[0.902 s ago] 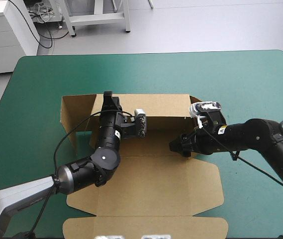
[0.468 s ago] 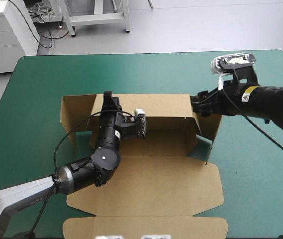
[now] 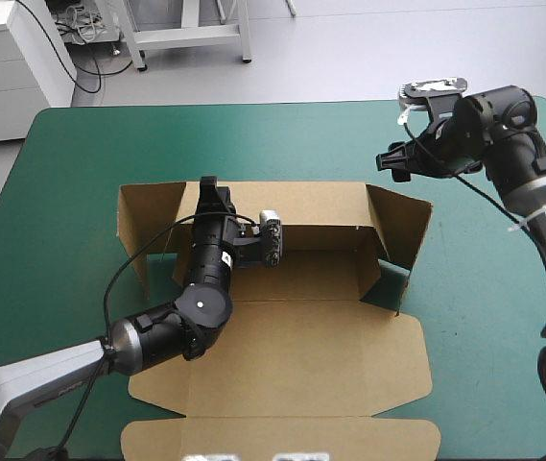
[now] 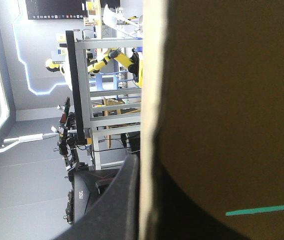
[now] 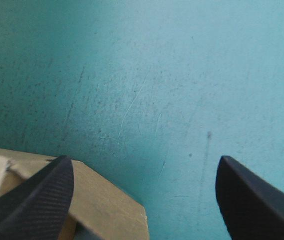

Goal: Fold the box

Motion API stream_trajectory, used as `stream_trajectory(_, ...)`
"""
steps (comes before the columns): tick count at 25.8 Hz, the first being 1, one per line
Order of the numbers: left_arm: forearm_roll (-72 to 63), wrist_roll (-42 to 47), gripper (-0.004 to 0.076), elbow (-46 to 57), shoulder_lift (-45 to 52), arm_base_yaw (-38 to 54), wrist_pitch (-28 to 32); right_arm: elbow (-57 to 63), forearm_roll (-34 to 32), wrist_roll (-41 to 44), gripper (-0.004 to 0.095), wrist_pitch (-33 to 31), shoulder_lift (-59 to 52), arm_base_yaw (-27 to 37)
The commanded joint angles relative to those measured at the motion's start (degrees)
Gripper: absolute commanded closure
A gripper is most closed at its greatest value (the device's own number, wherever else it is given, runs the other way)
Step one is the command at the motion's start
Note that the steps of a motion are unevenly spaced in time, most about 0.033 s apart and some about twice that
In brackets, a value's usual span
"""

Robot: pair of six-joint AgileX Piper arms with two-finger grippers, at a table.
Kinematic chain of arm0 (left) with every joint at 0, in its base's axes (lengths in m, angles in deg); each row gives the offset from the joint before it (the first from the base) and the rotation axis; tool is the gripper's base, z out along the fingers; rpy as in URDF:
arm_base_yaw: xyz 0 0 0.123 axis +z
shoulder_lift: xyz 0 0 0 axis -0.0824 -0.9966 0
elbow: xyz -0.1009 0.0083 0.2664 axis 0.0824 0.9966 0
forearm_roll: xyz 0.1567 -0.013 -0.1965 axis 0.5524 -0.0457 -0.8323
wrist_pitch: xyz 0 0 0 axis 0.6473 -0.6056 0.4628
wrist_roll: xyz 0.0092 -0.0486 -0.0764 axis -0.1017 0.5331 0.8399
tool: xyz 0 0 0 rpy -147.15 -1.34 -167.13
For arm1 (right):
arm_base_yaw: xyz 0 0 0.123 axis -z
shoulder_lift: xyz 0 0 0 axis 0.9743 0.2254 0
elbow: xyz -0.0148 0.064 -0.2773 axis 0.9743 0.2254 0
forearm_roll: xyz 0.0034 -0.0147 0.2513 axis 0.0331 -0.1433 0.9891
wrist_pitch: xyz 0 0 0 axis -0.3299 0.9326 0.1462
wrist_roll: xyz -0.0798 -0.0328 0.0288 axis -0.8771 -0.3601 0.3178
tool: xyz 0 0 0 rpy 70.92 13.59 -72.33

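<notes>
The brown box (image 3: 301, 355) lies in the middle of the table, its lid panels flat toward the front edge. Its back wall (image 3: 292, 204) stands raised, with side flaps up at the left (image 3: 143, 216) and right (image 3: 402, 226). My left gripper (image 3: 205, 187) is shut on the back wall's top edge; in the left wrist view the board's edge (image 4: 149, 100) runs between the black fingers (image 4: 117, 210). My right gripper (image 3: 392, 161) hovers open beyond the box's far right corner. In its wrist view a box corner (image 5: 107, 200) lies under the open gripper (image 5: 144, 162).
Teal-green cover (image 3: 484, 317) shows to the right of the box and along the far side (image 3: 282, 139). The box's front flap (image 3: 282, 437) reaches close to the table's front edge.
My right gripper has left the inside of the box, risen along the right flap and moved off beyond the far right corner. The right flap now stands up. The left arm has stayed still.
</notes>
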Motion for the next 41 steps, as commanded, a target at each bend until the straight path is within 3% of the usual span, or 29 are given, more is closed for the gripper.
stream_trajectory(1, 3.5, 0.6, 0.0731, -1.6, 2.3, 0.1, -2.7, -2.1, 9.6, -2.8, 0.018, 2.0, 1.4, 5.8)
stream_trajectory(4, 3.5, 0.6, 0.0731, -1.6, 2.3, 0.1, -2.7, -2.1, 13.8, -4.4, 0.018, 2.0, 3.0, 8.4)
stream_trajectory(20, 3.3, 0.6, 0.0731, -1.6, 2.3, 0.1, -2.9, 11.7, 15.9, -9.2, 0.0181, 2.0, -4.5, 9.5)
stream_trajectory(28, 3.3, 0.6, 0.0731, -1.6, 2.3, 0.1, -3.0, 24.1, 18.1, -9.9, 0.0181, 8.4, -11.1, 9.5)
stream_trajectory(31, 3.3, 0.4, 0.0731, -1.6, 2.3, 0.1, -3.0, 29.4, 21.9, -11.3, 0.0182, 12.8, -13.3, 9.5)
stream_trajectory(41, 3.3, 0.4, 0.0731, -1.6, 2.3, 0.1, -2.9, 44.8, 39.6, -29.2, 0.0182, 22.6, -21.7, 9.4)
